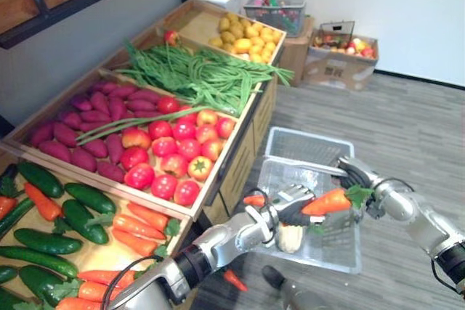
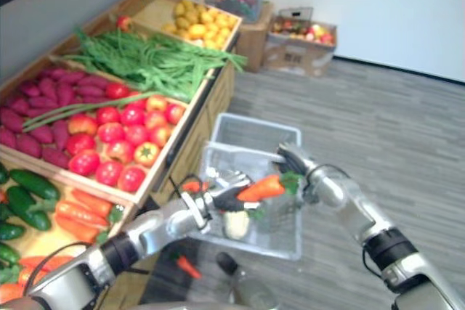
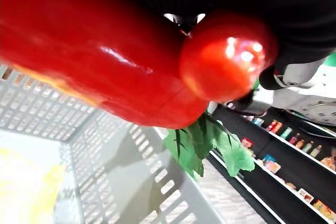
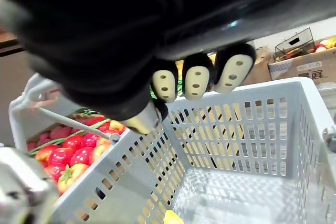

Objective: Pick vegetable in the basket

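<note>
My left hand is shut on an orange carrot with green leaves, held level just above a grey slotted plastic basket. Seen in the left wrist view, the carrot hangs over the basket's wall. My right hand grips the basket's handle at its far edge, fingers curled over the rim. A pale yellow vegetable lies inside the basket.
The wooden stand on my left holds cucumbers, carrots, tomatoes, purple sweet potatoes, green beans and yellow fruit. A second grey basket sits behind. One carrot lies on the floor. Boxes stand by the wall.
</note>
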Tool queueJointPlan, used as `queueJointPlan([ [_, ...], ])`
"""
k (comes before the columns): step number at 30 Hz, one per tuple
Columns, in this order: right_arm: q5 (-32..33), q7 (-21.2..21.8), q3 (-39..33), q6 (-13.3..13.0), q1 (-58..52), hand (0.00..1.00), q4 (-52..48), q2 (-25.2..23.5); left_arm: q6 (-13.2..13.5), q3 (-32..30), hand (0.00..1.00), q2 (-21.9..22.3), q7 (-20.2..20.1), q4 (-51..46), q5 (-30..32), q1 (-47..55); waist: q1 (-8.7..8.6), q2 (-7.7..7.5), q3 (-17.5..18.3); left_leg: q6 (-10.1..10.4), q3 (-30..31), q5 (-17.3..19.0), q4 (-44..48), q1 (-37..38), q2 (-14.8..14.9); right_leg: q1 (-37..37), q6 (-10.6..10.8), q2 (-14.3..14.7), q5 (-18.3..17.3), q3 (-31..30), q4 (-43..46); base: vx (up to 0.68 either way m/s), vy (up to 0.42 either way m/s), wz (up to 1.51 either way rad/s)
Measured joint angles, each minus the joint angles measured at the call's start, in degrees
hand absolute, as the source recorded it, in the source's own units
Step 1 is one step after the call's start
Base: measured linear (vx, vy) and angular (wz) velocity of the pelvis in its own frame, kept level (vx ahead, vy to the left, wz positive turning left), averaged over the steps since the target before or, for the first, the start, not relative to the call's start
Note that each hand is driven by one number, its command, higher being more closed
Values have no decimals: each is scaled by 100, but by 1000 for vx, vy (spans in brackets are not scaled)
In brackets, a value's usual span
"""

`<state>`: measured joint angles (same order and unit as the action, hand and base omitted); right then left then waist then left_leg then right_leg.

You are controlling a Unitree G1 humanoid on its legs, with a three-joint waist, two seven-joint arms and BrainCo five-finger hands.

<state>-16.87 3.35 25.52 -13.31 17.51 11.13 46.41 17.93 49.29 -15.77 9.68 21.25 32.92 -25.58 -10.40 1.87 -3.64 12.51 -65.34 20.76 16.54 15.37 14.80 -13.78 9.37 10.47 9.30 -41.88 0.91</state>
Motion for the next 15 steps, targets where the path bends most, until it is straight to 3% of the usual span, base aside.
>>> queueJointPlan([
  [7,8,105,225,-3,154,100,-131,-18,-122,7,100,499,18,723,229,-177,-70,-8,10,1,-186,-1,-26,79,-25,-6,1,70,-1,-136,11,-2,-31,-11],
  [15,187,215,471,-9,347,100,-185,-31,-263,8,100,749,61,1457,635,-293,-92,-18,94,4,-327,-3,-41,80,-46,-77,1,134,0,-251,34,-6,-56,-9],
])
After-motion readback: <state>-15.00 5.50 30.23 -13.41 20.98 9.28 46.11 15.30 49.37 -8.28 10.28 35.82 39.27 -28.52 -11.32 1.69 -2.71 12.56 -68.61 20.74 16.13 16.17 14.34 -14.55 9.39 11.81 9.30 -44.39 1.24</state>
